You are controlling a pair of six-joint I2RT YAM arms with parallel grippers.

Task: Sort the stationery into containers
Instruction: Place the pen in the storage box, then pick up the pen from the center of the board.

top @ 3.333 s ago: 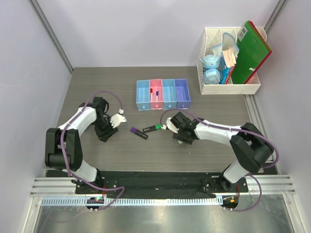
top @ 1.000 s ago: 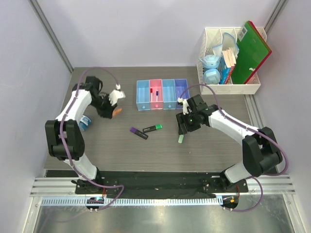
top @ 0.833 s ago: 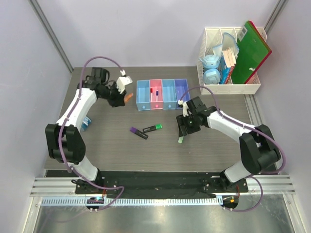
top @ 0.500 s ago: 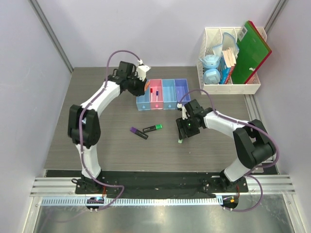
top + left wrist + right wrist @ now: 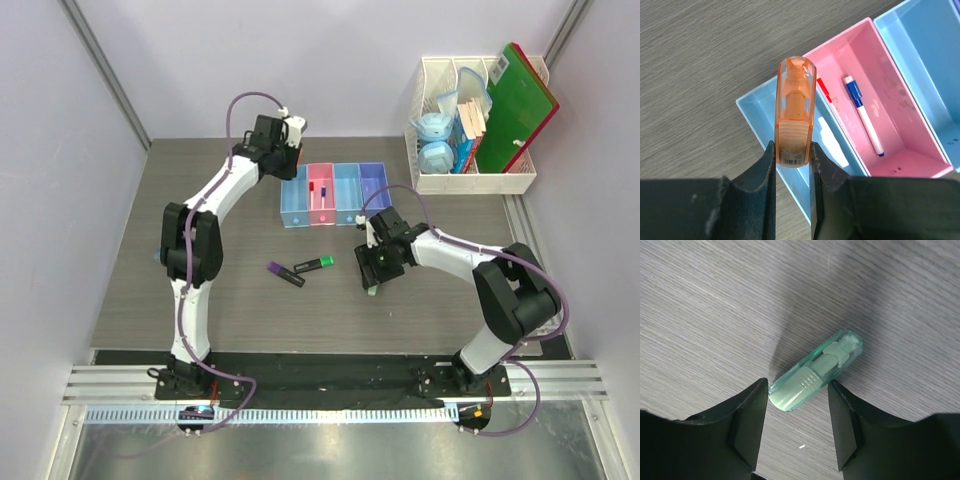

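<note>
My left gripper [image 5: 792, 150] is shut on a short orange piece [image 5: 796, 105] and holds it above the leftmost light-blue bin [image 5: 756, 116], in which something white lies. The pink bin [image 5: 910, 159] holds a thin white pen with a red cap [image 5: 832, 102] and a blue-capped pen [image 5: 862, 112]. My right gripper [image 5: 797, 386] is open, its jaws on either side of a mint-green piece [image 5: 815, 371] that lies on the table. In the top view the bins [image 5: 347, 210] stand mid-table, with the purple-ended marker [image 5: 285, 274] and green-ended marker [image 5: 314, 264] in front. The blue tape roll is not visible.
A white slotted rack [image 5: 470, 183] with a green folder [image 5: 515, 105], books and blue items stands at the back right. My left arm [image 5: 215, 200] stretches far across the left of the table. Grey walls close in both sides.
My left arm has swung from the table's left to above the bins, carrying the orange piece. My right gripper has turned above the mint-green piece and now straddles it, open.
</note>
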